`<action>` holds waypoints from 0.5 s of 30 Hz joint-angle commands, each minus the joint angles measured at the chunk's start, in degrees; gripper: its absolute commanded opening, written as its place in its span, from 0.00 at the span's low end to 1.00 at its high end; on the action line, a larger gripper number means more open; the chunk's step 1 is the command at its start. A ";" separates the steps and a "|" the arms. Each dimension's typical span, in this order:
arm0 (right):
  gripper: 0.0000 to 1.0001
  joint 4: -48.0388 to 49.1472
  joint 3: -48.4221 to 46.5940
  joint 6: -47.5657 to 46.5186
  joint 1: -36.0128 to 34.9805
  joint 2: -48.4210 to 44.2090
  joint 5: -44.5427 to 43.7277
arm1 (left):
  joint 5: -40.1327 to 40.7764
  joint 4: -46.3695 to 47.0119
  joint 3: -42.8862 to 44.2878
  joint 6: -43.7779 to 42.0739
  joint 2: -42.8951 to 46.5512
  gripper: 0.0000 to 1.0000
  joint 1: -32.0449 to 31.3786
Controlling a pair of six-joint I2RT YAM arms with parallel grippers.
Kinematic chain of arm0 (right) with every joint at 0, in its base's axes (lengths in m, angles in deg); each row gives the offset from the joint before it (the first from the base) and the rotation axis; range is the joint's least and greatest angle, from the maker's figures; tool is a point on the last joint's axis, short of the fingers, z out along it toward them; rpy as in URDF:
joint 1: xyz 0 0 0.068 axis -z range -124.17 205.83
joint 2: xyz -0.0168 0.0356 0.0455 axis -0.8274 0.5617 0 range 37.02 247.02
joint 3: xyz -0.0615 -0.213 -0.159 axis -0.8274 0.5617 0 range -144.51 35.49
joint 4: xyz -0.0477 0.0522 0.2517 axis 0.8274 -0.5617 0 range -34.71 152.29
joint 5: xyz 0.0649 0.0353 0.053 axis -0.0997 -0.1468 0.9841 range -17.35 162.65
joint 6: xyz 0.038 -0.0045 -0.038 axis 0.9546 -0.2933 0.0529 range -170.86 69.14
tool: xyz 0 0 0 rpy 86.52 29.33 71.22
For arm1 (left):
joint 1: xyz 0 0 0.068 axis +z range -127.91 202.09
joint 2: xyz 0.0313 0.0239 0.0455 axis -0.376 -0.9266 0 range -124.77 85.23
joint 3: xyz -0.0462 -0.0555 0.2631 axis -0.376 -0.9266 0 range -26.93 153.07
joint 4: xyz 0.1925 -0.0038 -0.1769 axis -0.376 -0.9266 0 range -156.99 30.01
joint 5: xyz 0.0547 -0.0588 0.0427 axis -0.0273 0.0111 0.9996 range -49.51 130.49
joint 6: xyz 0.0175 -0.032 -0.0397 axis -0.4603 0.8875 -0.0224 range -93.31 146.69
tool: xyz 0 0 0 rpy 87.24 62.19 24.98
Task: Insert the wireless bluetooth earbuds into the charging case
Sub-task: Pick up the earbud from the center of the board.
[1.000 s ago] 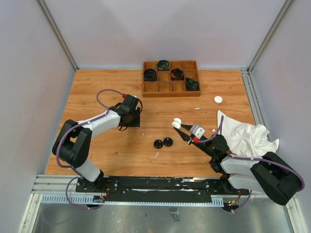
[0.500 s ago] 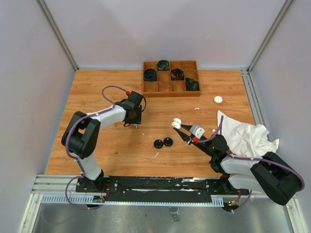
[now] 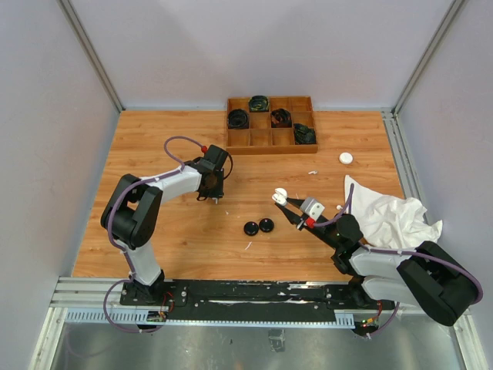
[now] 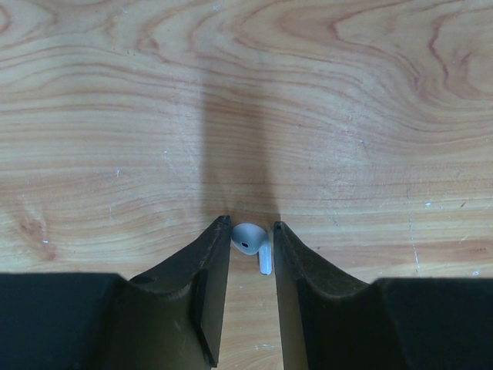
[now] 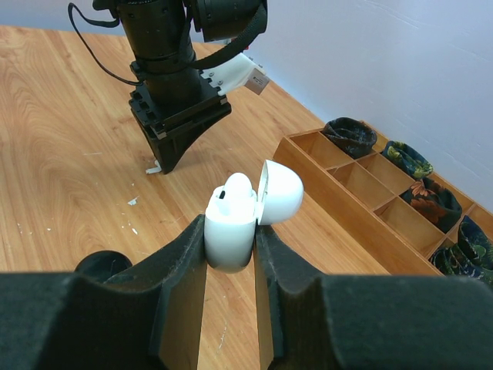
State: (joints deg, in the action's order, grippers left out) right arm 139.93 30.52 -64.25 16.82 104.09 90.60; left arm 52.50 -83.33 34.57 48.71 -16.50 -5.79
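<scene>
Pucks (image 3: 266, 225) near open white case (image 3: 281, 194); cloth (image 3: 393, 217), wooden tray (image 3: 271, 147) beyond.

Count on the surface (image 3: 169, 231), as I see it:
- Loose earbuds (image 4: 248, 237): three.
- Seated earbud (image 5: 239, 185): one, in the open white case (image 5: 229, 231).
- White cases: two, with the closed white puck (image 3: 346, 158) toward 2 o'clock.
- Black pucks (image 3: 266, 225): two.
- Wooden tray (image 3: 269, 149): one, twelve compartments.
- Dark bundles (image 3: 238, 118): four.
- White cloth (image 3: 393, 220): one.

Arms (image 3: 173, 185) white-shelled with black joints, purple cables (image 3: 181, 138), black wedge-fingered tools (image 4: 250, 227)
</scene>
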 commanded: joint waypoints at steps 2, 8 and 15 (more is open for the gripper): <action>0.20 1.10 -0.74 -0.30 -0.22 -0.57 0.89 | -1.86 -1.32 0.47 -0.40 -0.97 0.32 0.01; 0.20 1.04 -0.74 -0.41 -0.19 -0.83 0.85 | -3.54 -1.99 -0.37 -0.53 0.52 0.29 0.02; 0.20 0.93 -0.75 -0.41 -0.22 -0.96 1.39 | -5.43 -1.03 -2.45 -0.29 4.21 0.25 0.02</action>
State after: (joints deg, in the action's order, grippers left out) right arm 139.93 30.52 -64.25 16.82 104.07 90.65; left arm 49.55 -83.65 33.91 48.36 -15.58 -5.79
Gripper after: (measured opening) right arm 0.274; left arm 0.270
